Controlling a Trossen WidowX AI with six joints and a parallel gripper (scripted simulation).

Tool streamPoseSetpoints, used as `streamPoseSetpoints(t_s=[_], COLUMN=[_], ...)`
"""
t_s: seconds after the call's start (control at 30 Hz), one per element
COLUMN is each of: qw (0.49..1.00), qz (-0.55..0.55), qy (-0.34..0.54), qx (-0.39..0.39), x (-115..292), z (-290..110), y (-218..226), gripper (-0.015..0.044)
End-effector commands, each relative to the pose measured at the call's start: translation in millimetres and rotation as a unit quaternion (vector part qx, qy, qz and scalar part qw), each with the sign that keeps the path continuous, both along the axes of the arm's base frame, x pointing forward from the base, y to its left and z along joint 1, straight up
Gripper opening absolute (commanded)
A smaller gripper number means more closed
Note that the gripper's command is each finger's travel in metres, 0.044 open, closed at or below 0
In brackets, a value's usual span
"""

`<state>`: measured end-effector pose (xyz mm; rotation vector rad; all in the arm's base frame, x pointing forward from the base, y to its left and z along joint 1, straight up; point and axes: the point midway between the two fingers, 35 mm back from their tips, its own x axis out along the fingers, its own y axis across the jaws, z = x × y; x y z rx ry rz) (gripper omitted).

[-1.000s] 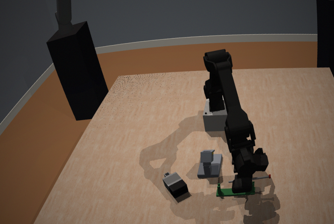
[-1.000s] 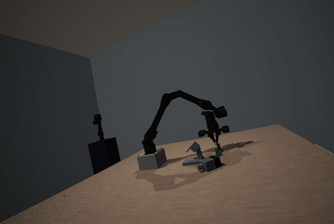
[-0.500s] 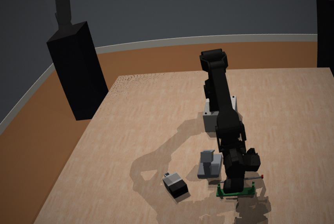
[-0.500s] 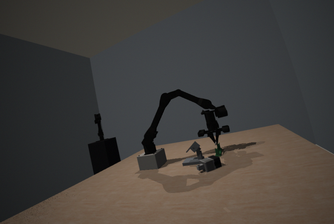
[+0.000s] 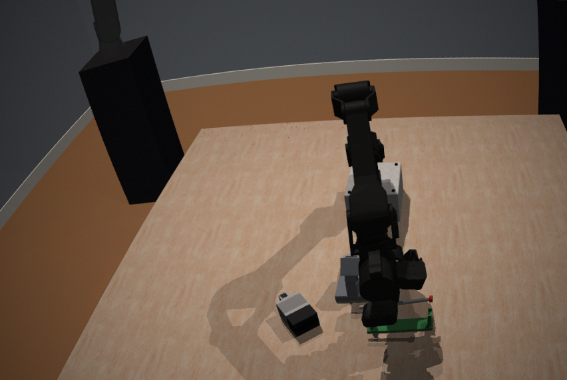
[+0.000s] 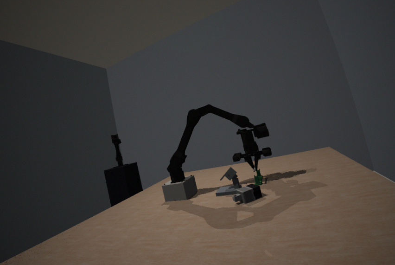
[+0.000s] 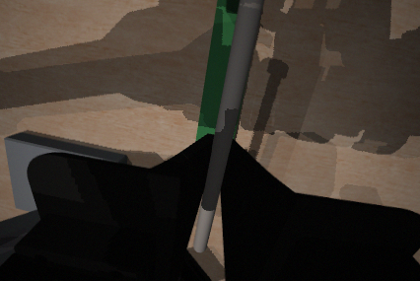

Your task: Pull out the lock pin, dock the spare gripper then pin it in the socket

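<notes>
My gripper is shut on the grey lock pin. The pin lies level, a little above the green cradle, with its red head pointing right. The grey mount with its tilted socket stands just left of my gripper; one corner of it shows in the wrist view. The spare gripper, grey and black, lies on the table left of the mount.
The arm's grey base block stands behind the mount. A tall black pillar with a camera arm stands off the table's far left corner. Another dark pillar stands at the far right.
</notes>
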<state>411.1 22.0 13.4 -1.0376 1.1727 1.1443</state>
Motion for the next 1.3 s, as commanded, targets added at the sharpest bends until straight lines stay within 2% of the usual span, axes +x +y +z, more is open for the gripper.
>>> streamPoseSetpoints(t_s=[0.0, 0.73, 1.27], qw=[1.000, 1.000, 1.000], qz=[0.002, 0.001, 0.003], qy=[0.001, -0.009, -0.011], qx=[0.000, 0.000, 0.000], x=[-0.8, -0.2, -1.3], z=[-6.6, -36.1, -41.3], y=[-1.4, -1.5, -1.5], gripper=[0.0000, 0.0000, 0.0000])
